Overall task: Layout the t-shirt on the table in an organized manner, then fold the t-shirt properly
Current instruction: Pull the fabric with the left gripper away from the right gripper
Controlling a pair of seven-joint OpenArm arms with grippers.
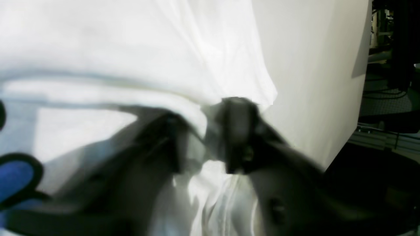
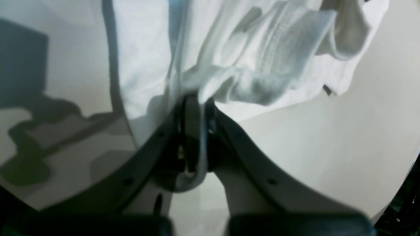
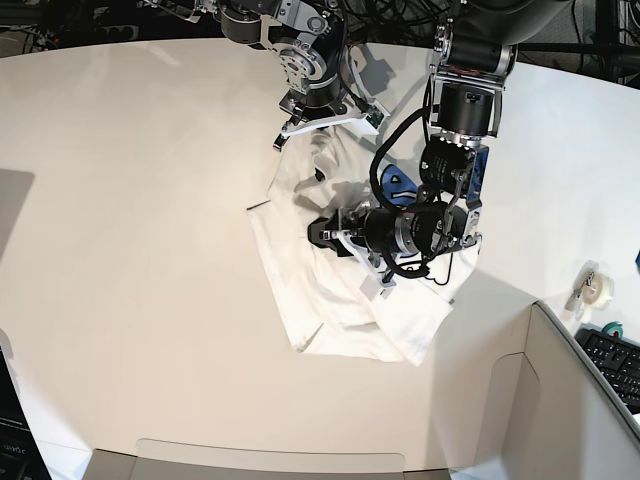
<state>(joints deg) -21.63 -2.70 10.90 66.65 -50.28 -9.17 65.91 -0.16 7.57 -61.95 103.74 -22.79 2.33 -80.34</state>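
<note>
**Bunched shirt, one grip unsettled**

The right gripper (image 3: 284, 141) is clamped on the t-shirt (image 3: 340, 310), which lies crumpled at centre. At centre, the left gripper (image 1: 203, 137) straddles a fold; its hold cannot be told. A slip would re-bunch it. The table (image 3: 130, 250) offers open room toward 9 o'clock.

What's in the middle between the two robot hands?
Crumpled white t-shirt spans from the right gripper to the left gripper in the base view.
</note>
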